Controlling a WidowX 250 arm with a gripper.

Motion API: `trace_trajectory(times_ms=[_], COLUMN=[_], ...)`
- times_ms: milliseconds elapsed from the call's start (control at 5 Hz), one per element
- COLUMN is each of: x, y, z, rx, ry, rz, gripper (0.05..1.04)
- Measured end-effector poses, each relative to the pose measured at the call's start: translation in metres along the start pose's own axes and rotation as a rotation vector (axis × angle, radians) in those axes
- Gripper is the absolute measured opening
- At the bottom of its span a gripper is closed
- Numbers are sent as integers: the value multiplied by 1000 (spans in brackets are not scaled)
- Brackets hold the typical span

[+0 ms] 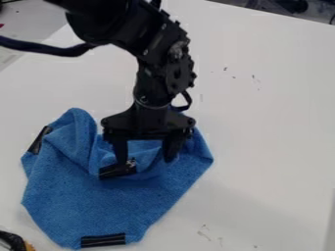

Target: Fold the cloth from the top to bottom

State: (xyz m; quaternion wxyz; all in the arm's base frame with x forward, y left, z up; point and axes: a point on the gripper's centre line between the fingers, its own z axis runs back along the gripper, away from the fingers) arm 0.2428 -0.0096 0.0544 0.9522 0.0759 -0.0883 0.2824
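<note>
A blue cloth (pixel 98 198) lies rumpled on the white table at the lower left. Dark tape strips mark it at the left edge, at the bottom edge and near its middle. The upper part is bunched, with a raised fold at the upper left and a flap turned down around the middle strip. Over this upper part hangs the black gripper (pixel 145 157), its two fingers apart and pointing down, one by the middle strip. Blue cloth shows between and behind the fingers; whether the tips touch it, I cannot tell.
The white table (pixel 275 122) extends to the right of the cloth, with small dark marks on it. A black and orange object (pixel 14 241) sits at the lower left corner. A black cable (pixel 42 47) runs from the arm to the left edge.
</note>
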Motion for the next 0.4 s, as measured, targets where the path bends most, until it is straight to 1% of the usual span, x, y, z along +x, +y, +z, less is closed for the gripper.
trace_trajectory(times_ms=[200,400], x=[5,5], y=[-5,-11], z=[9,11], rx=[-8,-38], ry=[-7,-2], rz=[-19,-38], gripper=[1000,1000])
